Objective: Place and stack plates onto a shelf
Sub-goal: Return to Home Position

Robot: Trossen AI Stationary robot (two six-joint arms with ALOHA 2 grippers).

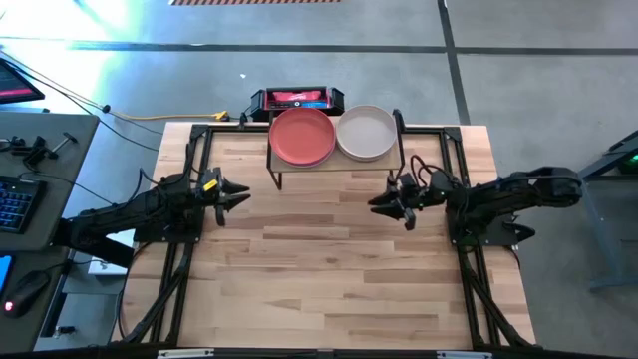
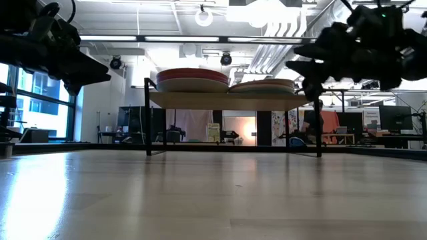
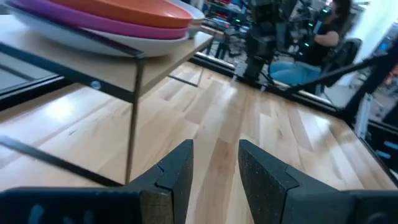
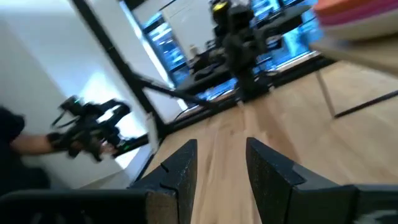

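Two plate stacks on the shelf, both arms raised above the bench. We see the left gripper (image 1: 239,195) (image 3: 216,146) with its jaws parted and nothing between them. The right gripper (image 1: 379,206) (image 4: 221,146) faces it, jaws likewise parted and empty. The low light-wood shelf on thin black legs (image 1: 336,163) (image 2: 227,100) (image 3: 168,59) stands beyond the gap between the two pairs of jaws, toward the far edge. It is nearer the right jaws than the left and touches neither.

Nearer the left jaws, a round terracotta plate (image 1: 302,137) (image 3: 137,9) tops one stack (image 2: 192,80), with a purple plate (image 3: 93,20) under it. Nearer the right jaws, an off-white round plate (image 1: 366,133) tops the other stack (image 2: 261,87).

Under and between the jaws, the pale plank-wood bench (image 1: 329,269) (image 2: 213,193) lies bare. A red-and-black box (image 1: 296,99) sits behind the shelf. Beyond the left jaws' arm, a keyboard (image 1: 12,204) rests on a side desk. The room behind shows ceiling lights and windows. A seated person in dark clothing (image 3: 326,28) appears past the right arm.
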